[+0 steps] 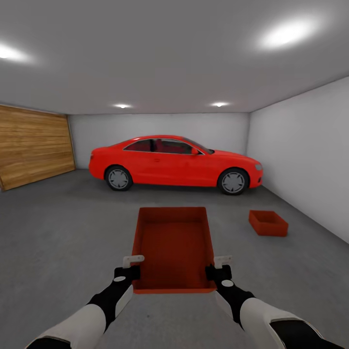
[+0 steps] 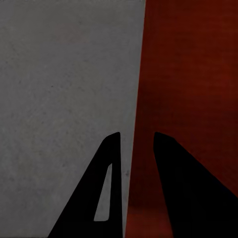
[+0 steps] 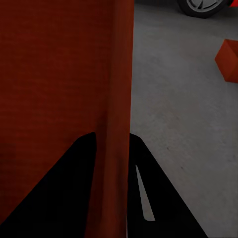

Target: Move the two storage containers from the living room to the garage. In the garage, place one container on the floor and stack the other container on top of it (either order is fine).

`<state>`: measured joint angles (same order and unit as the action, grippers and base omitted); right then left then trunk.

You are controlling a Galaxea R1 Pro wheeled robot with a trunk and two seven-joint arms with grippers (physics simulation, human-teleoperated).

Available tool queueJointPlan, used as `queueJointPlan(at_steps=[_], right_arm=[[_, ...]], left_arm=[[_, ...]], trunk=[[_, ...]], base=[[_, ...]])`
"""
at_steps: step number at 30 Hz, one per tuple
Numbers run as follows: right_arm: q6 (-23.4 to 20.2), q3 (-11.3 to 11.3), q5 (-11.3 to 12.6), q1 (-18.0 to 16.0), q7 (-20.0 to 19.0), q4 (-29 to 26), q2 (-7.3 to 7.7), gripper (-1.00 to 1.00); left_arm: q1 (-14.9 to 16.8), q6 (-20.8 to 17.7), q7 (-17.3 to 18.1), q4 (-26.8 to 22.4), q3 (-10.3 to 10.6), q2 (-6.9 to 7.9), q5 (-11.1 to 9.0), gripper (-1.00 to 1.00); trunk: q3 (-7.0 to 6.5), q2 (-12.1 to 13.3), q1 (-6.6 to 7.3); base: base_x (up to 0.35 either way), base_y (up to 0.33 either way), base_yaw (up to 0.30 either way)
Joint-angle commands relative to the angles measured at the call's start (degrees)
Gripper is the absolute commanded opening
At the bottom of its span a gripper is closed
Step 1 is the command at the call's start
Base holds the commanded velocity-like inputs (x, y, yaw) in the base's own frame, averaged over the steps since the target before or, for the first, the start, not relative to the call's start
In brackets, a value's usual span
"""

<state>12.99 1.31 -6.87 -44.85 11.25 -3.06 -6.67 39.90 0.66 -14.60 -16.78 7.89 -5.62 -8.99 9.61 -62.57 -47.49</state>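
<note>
I am in the garage, holding one orange-red storage container (image 1: 174, 247) out in front of me above the grey concrete floor (image 1: 63, 232). My left gripper (image 1: 132, 265) is shut on its left wall (image 2: 188, 74), with one finger (image 2: 111, 188) outside and the other inside. My right gripper (image 1: 219, 266) is shut on its right wall (image 3: 114, 99) the same way. The second storage container (image 1: 268, 223) sits on the floor ahead to the right; a corner of that container (image 3: 229, 58) shows in the right wrist view.
A red car (image 1: 174, 164) is parked across the back of the room; its wheel (image 3: 203, 6) shows in the right wrist view. A tan wooden door (image 1: 31, 152) fills the left wall. A white wall (image 1: 310, 155) runs along the right.
</note>
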Motion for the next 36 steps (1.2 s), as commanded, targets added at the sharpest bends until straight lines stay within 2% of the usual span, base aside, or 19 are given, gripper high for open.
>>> queueJointPlan(at_steps=[1, 36], right_arm=[[0.01, 0.01, -0.16, -0.03, 0.44, 0.22, 0.29, -1.0], [0.01, 0.01, -0.07, -0.05, 0.39, 0.22, 0.34, -1.0]], left_arm=[[0.09, 0.04, -0.6, -1.77, -0.86, 0.34, 0.34, -1.0], [0.09, -0.05, -0.56, -1.68, -0.86, 0.34, 0.28, -1.0]], trunk=[[0.09, -0.06, -0.04], [0.09, -0.06, -0.04]], base=[[0.322, 0.0, 0.0], [0.322, 0.0, 0.0]])
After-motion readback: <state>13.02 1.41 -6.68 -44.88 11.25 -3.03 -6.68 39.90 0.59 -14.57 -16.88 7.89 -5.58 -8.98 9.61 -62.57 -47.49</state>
